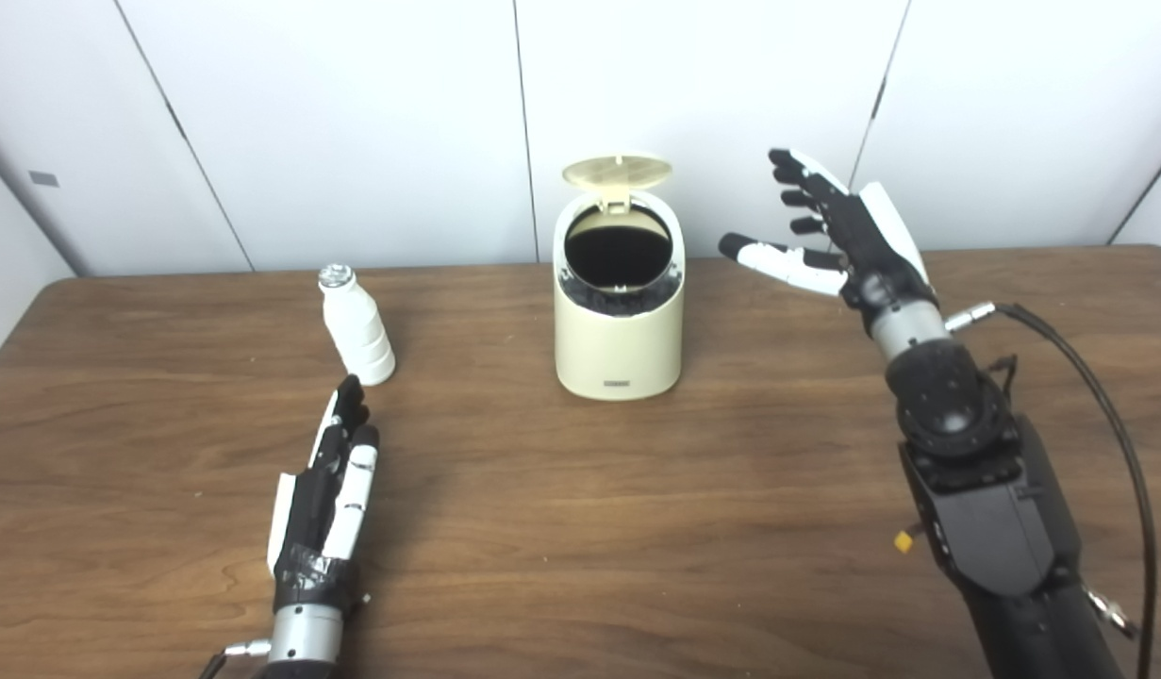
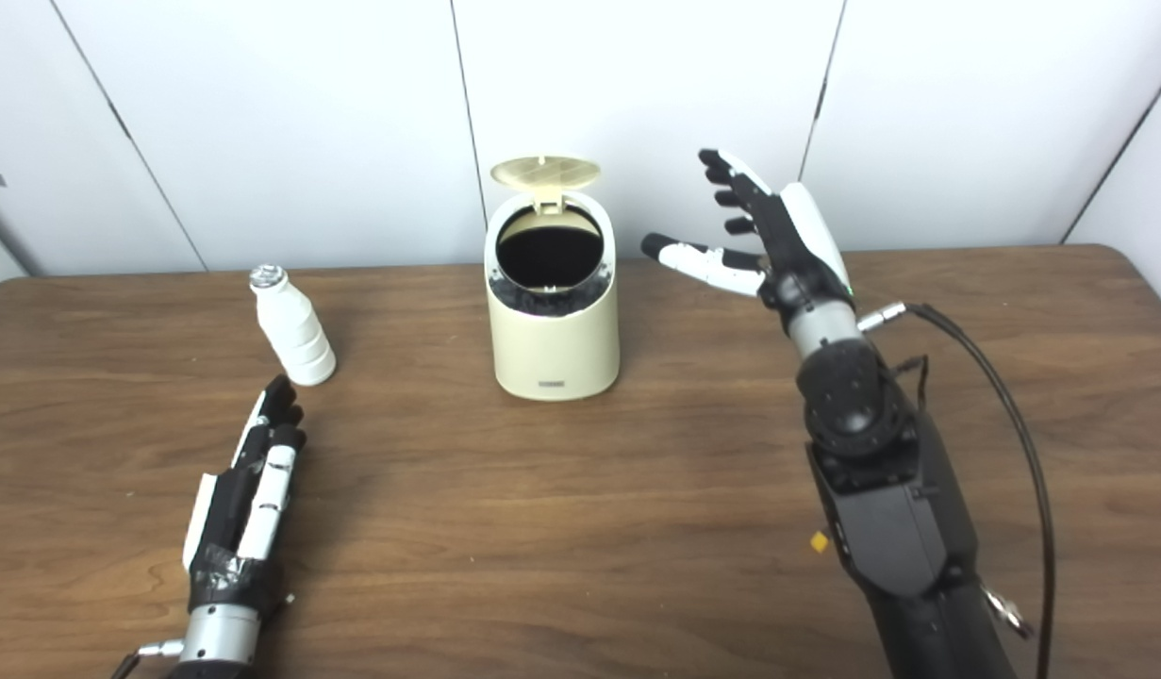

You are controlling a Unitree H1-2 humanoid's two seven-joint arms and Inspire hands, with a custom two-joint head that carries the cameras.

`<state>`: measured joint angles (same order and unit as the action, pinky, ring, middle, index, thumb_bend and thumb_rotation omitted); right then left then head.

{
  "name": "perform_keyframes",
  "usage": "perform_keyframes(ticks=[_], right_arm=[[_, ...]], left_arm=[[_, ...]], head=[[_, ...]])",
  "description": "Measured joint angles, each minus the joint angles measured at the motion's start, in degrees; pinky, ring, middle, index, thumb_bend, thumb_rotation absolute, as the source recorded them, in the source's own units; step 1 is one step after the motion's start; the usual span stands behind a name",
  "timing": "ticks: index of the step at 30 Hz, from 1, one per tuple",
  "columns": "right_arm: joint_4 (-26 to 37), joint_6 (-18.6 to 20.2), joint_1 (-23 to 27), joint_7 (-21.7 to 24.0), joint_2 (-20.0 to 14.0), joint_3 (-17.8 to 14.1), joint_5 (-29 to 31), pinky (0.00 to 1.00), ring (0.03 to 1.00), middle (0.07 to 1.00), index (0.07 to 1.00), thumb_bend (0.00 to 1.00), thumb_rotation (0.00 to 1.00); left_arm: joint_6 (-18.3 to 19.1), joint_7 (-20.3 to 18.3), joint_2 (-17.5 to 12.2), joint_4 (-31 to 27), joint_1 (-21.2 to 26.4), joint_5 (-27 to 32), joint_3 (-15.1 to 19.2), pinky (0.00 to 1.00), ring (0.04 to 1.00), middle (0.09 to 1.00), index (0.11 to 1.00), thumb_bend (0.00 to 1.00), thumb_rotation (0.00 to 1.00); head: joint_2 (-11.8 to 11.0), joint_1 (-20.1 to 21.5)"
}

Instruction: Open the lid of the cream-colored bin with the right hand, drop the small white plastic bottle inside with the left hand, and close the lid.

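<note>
The cream-colored bin point(image 1: 620, 344) stands at the middle of the table, its round lid point(image 1: 617, 171) tipped up and back so the dark opening shows. A small white plastic bottle point(image 1: 356, 327) with a silver cap stands upright to the bin's left. My left hand point(image 1: 327, 490) lies low over the table just in front of the bottle, fingers straight and close together, holding nothing. My right hand point(image 1: 839, 236) is raised to the right of the bin at lid height, open, thumb pointing toward the bin without touching it.
The brown wooden table point(image 1: 580, 528) runs to a white panelled wall behind. A black cable point(image 1: 1099, 396) loops along the right forearm. A small yellow scrap point(image 1: 904, 540) shows beside the right forearm.
</note>
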<state>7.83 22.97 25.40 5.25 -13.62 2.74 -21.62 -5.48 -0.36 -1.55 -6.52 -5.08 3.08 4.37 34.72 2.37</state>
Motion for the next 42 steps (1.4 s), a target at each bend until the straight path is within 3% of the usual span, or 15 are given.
perform_keyframes(ticks=[3,8,12,13,19,27,33,42], right_arm=[[2.77,0.06,-2.03,0.41,-0.17,-1.5,1.75,0.76,0.838,0.889,0.888,0.55,0.54],[4.38,-0.12,-6.0,0.91,-2.0,-2.89,3.52,0.85,0.879,0.909,0.914,0.52,0.63],[6.13,-0.14,-10.61,1.06,-1.56,-4.63,7.24,0.89,0.919,0.933,0.921,0.5,0.73],[6.12,-0.14,-11.52,1.19,-1.31,-5.06,8.6,0.93,0.941,0.949,0.935,0.52,0.83],[6.11,-0.77,-15.95,2.6,0.75,-7.18,17.42,1.0,0.998,0.997,0.982,0.64,0.99],[1.82,-10.01,-21.0,4.04,3.11,-9.75,26.98,1.0,1.0,1.0,1.0,0.69,1.0],[-0.77,-14.0,-22.55,3.0,7.09,-9.64,28.13,1.0,1.0,1.0,1.0,0.68,1.0],[-2.32,-17.87,-22.74,1.54,7.42,-10.08,28.13,1.0,1.0,1.0,1.0,0.63,1.0]], left_arm=[[0.0,-0.02,0.0,0.0,0.07,0.03,-0.01,1.0,1.0,1.0,1.0,0.3,0.72],[0.0,-0.04,-0.17,0.1,0.2,0.08,0.0,1.0,1.0,1.0,1.0,0.32,0.72],[0.0,-0.15,-0.24,0.21,0.22,0.28,0.14,1.0,1.0,1.0,1.0,0.33,0.72],[0.0,-0.15,-0.26,0.24,0.22,0.29,0.16,1.0,1.0,1.0,1.0,0.33,0.72],[0.04,-0.14,-0.26,0.25,0.27,0.39,0.22,1.0,1.0,1.0,1.0,0.33,0.72],[0.05,-0.16,-0.37,0.26,0.28,0.48,0.41,1.0,1.0,1.0,1.0,0.34,0.73],[0.11,-0.16,-0.41,0.27,0.35,0.52,0.36,1.0,1.0,1.0,1.0,0.32,0.74],[0.1,-0.17,-0.45,0.27,0.36,0.58,0.33,1.0,1.0,1.0,1.0,0.32,0.76]], head=[[-0.09,0.17],[-0.09,0.35],[0.0,0.44],[0.0,0.53],[0.26,0.7],[0.53,0.79],[0.62,0.7],[0.97,-1.14]])
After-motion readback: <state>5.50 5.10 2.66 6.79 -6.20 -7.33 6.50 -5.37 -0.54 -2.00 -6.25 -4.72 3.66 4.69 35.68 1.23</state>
